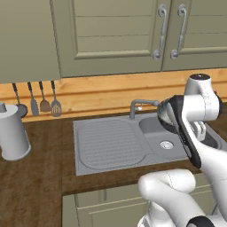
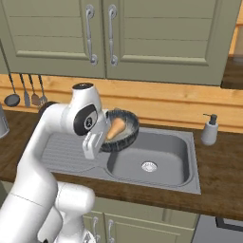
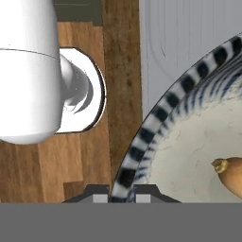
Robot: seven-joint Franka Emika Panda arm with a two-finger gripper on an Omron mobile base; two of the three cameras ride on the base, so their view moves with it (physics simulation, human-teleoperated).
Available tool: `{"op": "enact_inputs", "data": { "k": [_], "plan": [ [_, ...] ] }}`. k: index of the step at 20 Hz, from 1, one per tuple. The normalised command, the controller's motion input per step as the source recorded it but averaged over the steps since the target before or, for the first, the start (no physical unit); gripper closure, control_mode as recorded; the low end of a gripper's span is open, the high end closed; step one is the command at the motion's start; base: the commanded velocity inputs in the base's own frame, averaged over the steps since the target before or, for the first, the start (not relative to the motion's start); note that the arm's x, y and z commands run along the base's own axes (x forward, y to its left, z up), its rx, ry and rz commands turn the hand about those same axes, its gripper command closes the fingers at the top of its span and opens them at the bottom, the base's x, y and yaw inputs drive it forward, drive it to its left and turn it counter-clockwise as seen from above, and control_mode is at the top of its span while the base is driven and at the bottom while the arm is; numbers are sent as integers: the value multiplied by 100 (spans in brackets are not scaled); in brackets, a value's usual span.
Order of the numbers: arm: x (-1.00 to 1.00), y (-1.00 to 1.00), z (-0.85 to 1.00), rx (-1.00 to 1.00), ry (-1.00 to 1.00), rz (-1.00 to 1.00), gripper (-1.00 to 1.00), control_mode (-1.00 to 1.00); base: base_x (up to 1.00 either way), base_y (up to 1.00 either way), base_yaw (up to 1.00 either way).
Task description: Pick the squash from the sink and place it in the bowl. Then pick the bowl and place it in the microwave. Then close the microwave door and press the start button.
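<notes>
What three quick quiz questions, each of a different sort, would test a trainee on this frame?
1. True or false: the squash lies in the sink basin.
2. Multiple choice: the gripper is A) open above the faucet; B) shut on the rim of the bowl; C) shut on the soap dispenser.
3. Fill in: the bowl is held tilted in the air above the ____.

Key: 1 false, the squash sits inside the bowl. 2 B, the hand view shows a finger tip on each side of the rim. 3 sink.
</notes>
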Motion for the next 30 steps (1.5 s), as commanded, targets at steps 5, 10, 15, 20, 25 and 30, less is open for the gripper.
{"op": "enact_inputs", "data": {
  "k": [5,10,15,20,25,30],
  "plan": [
    [0,18,4,1,2,5,100,100,-14,10,4],
    [0,0,0,0,0,0,100,100,-93,-23,-14],
    [0,0,0,0,0,0,100,100,-45,-38,-59],
    [0,0,0,0,0,0,100,100,0,-49,-80],
    [0,0,0,0,0,0,100,100,3,-54,-79],
    [0,0,0,0,0,0,100,100,7,-55,-76]
  ]
}}
